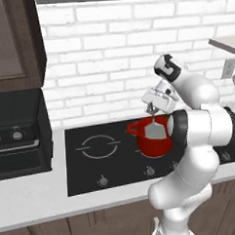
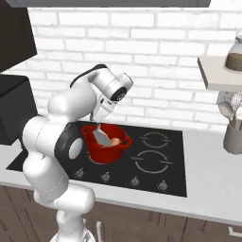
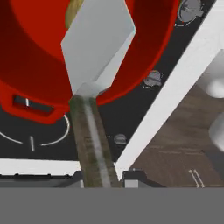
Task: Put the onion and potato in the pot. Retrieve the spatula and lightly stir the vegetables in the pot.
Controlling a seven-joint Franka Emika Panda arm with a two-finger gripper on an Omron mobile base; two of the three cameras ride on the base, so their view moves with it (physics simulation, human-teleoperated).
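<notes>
The spatula (image 3: 94, 65) is clamped by its handle between the jaws of the gripper (image 1: 151, 109), with its pale blade lowered into the red pot (image 2: 108, 143). The pot is set on the black cooktop (image 1: 92, 160), on a burner beside the marked rings. In the right base view the onion (image 2: 116, 141) is seen inside the pot, just beside the blade. In the hand view a yellowish-olive edge of the potato (image 3: 73, 11) is visible behind the blade. A crock of utensils (image 2: 233, 130) is stood on the counter (image 2: 212, 179), well apart from the pot.

Spatula blade (image 3: 97, 41) across open pot (image 3: 26, 74) mouth
</notes>
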